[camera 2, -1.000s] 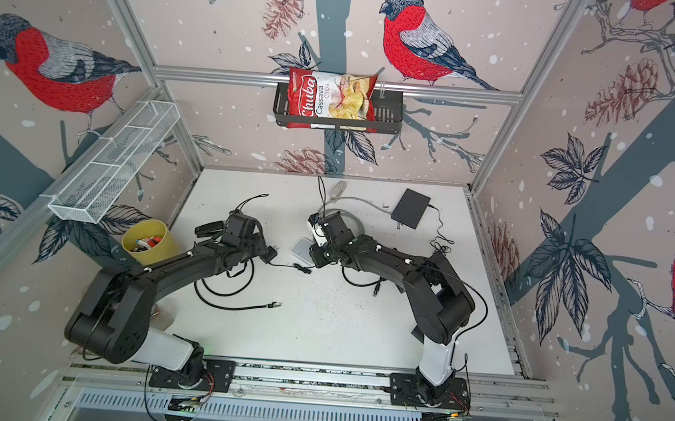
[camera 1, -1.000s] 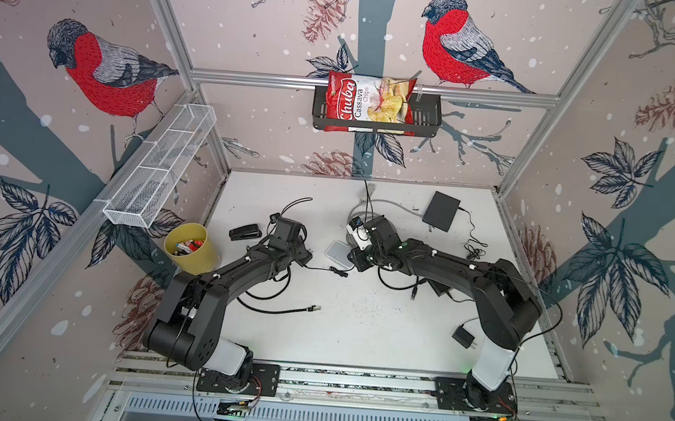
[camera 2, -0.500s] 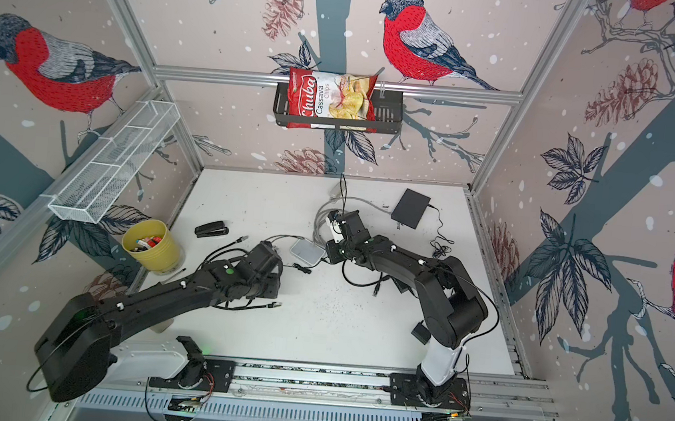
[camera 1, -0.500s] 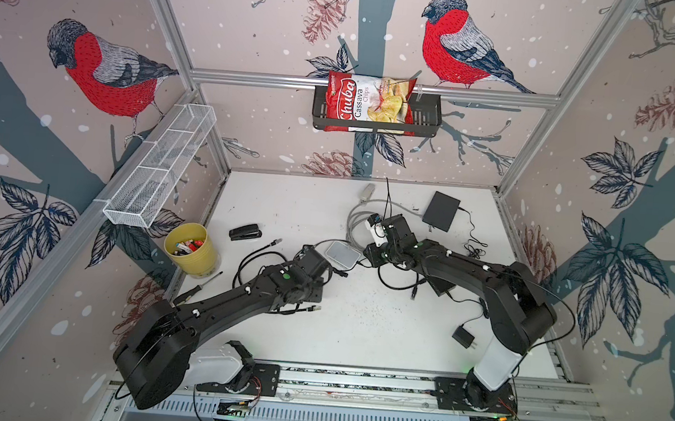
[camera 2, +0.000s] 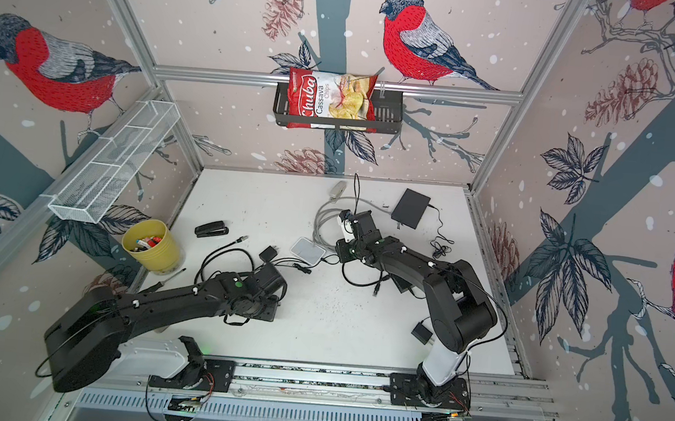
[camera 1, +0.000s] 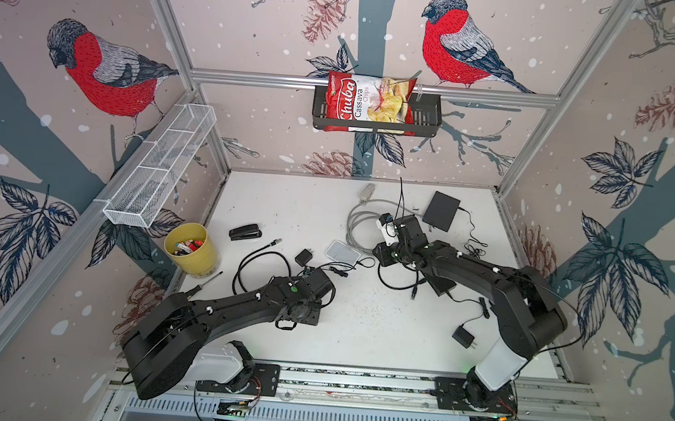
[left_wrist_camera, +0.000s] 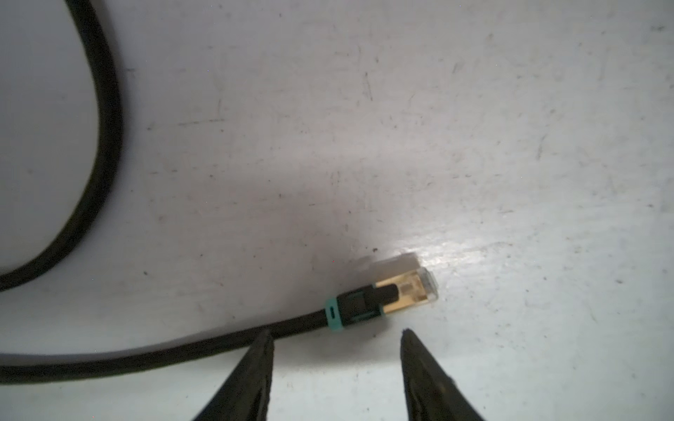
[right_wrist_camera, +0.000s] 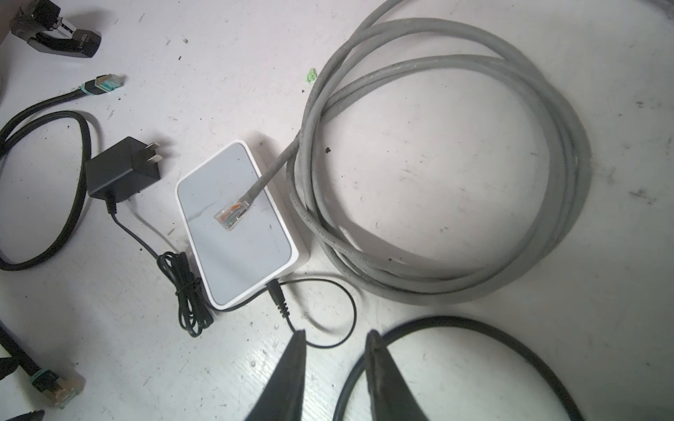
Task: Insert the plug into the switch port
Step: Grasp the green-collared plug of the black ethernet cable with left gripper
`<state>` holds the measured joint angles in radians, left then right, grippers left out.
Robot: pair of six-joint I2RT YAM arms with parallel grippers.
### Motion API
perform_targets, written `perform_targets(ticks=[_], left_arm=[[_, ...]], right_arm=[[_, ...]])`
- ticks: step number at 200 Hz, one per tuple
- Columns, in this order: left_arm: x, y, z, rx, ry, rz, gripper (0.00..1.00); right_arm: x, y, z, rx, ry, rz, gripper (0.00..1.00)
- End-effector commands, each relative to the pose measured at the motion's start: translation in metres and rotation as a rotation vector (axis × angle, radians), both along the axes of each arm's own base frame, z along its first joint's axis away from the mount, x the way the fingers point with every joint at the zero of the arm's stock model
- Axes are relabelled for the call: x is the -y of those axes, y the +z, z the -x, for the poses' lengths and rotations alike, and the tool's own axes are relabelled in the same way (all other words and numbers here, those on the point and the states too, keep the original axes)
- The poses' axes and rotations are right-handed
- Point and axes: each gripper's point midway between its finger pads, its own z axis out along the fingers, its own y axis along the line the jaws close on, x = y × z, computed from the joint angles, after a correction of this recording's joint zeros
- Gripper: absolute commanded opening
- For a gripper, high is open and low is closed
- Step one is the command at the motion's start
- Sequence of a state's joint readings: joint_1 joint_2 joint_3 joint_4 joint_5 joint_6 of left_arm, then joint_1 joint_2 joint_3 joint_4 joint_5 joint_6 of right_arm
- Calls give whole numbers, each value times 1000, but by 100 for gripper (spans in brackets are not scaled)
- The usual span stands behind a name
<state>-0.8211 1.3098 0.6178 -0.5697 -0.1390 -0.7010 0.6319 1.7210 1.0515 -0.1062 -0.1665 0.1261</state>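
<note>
Plug (left_wrist_camera: 386, 295) of black cable (left_wrist_camera: 109, 359): flat on white table (left_wrist_camera: 437, 109), gold-bodied with teal collar, just ahead of left gripper (left_wrist_camera: 335, 333) and not touching it. Left fingers spread, nothing between them. Long axis of plug roughly along the line joining the two fingertips, not across it. As judged, wrist turn needed before closing, otherwise a pinch on nose and collar instead of the flanks. Nearer arm by far: left. Cable passing close by one fingertip, then curving off in a loop; some drag to be expected on lifting. Switch (camera 1: 342, 251): white, flat, about mid-table in both top views. Ports not visible from above, facing side not determinable. Grey cable (right_wrist_camera: 437, 175) coiled just beside switch, its clear connector (right_wrist_camera: 233, 213) resting on the lid. Right gripper (right_wrist_camera: 336, 333) short of switch, fingers narrowly apart, empty, thin adapter cord (right_wrist_camera: 328, 288) close by. Surface hard, scuffed, faintly glossy. Room tight at table level: loose leads on every side of the switch but the far one.
</note>
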Motion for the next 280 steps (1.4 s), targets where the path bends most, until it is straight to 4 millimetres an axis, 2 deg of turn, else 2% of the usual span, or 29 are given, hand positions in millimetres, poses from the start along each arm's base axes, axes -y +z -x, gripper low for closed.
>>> perform_targets(ticks=[1, 57, 105, 116, 133, 153, 166, 193, 211, 228, 249, 280], left_arm=[[-4, -3, -7, 20, -15, -54, 56], [2, -4, -21, 39, -73, -107, 45], [-1, 36, -41, 141, -84, -143, 47], [-7, 34, -40, 123, -73, -160, 47], [4, 21, -31, 53, -106, -100, 48], [-4, 11, -24, 13, -80, -142, 50], [-10, 9, -24, 16, -67, -167, 54], [-8, -2, -21, -10, -98, -165, 57], [-8, -7, -27, 4, -106, -191, 60], [3, -6, -39, 24, -131, -182, 60], [14, -10, -45, 7, -183, -182, 47], [32, -18, -39, -36, -251, -106, 26]], right_arm=[[-5, 6, -3, 17, 9, -25, 30], [-6, 4, -1, -2, 17, -19, 30], [-14, 5, 6, -34, 53, -56, 30], [-15, 4, 5, -40, 55, -59, 30], [-17, 4, 5, -43, 56, -56, 30], [-15, 4, 5, -42, 56, -50, 30], [-14, 5, 5, -38, 55, -48, 30], [-14, 3, 5, -42, 52, -47, 30], [-15, 2, 6, -44, 55, -51, 30], [-16, 0, 5, -50, 57, -54, 30], [-18, 1, 7, -60, 70, -63, 30], [-10, 0, 9, -89, 65, -85, 30]])
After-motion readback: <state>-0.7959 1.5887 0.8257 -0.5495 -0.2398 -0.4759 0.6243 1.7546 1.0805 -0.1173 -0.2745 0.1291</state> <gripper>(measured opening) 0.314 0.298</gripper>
